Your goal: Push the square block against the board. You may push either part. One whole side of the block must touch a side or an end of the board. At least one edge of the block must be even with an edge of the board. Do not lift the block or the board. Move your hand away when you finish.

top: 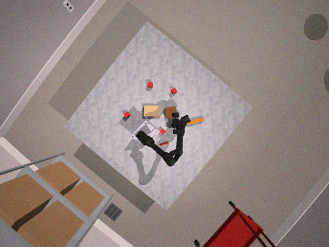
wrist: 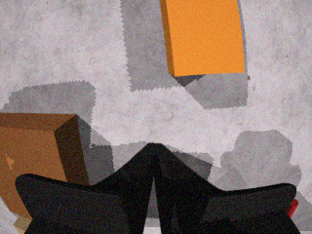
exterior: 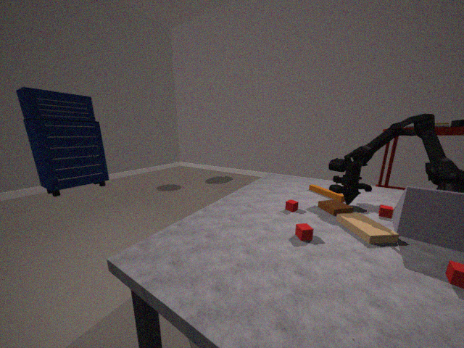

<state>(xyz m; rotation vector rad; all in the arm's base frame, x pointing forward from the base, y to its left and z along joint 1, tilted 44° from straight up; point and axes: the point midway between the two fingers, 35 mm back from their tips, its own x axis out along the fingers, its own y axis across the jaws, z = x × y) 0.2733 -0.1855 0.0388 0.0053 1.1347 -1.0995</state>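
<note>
The brown square block [top: 170,112] [exterior: 334,206] [wrist: 29,161] lies flat, slightly turned relative to the board. The light wooden board [top: 151,110] [exterior: 365,226] lies just beside it, on its left in the top view, with a narrow gap between their facing sides. My gripper [top: 176,124] [exterior: 349,202] [wrist: 154,149] is shut and empty. It points down near the side of the block away from the board, and the wrist view shows its tips apart from the block. The arm hides a lower corner of the block in the top view.
An orange bar [top: 196,121] [exterior: 325,192] [wrist: 207,39] lies beyond the gripper. Red cubes [top: 174,90] [top: 150,84] [exterior: 304,232] stand around the parts, one [top: 162,131] near the arm. A pale angled panel [exterior: 431,217] and a thin red-and-dark piece [top: 164,143] are near the arm.
</note>
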